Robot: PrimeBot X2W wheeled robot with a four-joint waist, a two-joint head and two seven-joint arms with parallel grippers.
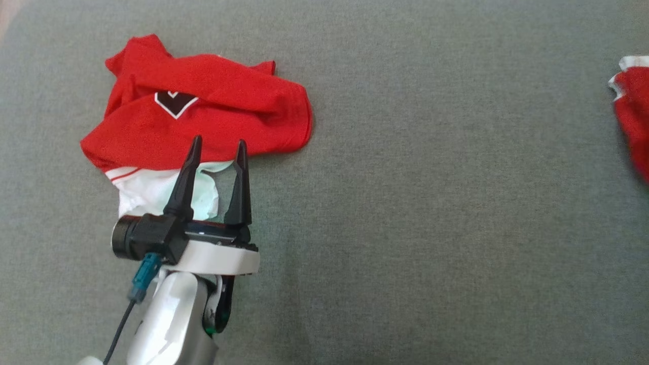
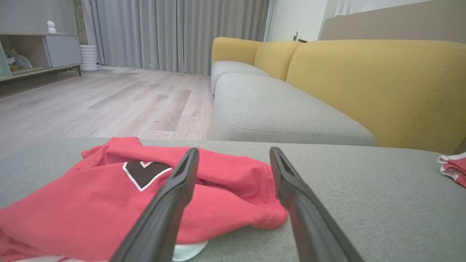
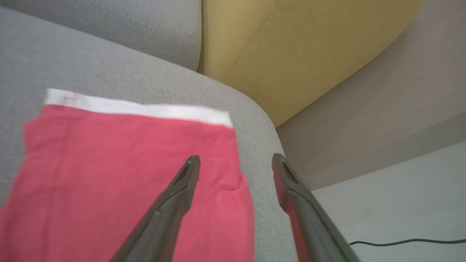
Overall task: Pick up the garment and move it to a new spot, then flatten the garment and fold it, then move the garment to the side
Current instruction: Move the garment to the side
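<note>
A crumpled red garment (image 1: pixel 213 101) with a white part and a black diamond emblem lies at the upper left of the grey cushion (image 1: pixel 405 228). My left gripper (image 1: pixel 219 140) stands open over its near edge, one finger on each side of the white fold, holding nothing. In the left wrist view the same garment (image 2: pixel 91 203) lies under the open left gripper (image 2: pixel 233 150). A second red piece with a white band (image 3: pixel 109 174) lies flat near the cushion's right edge. My right gripper (image 3: pixel 236 156) hovers open above it, with nothing between the fingers.
The second red piece also shows at the far right (image 1: pixel 634 101) (image 2: pixel 453 167). A yellow sofa back (image 2: pixel 364 80) and another grey seat (image 2: pixel 273 112) lie beyond. Wooden floor (image 2: pixel 109 102) and a cabinet (image 2: pixel 36 51) are at the left. A black cable (image 3: pixel 400 241) runs past the cushion's corner.
</note>
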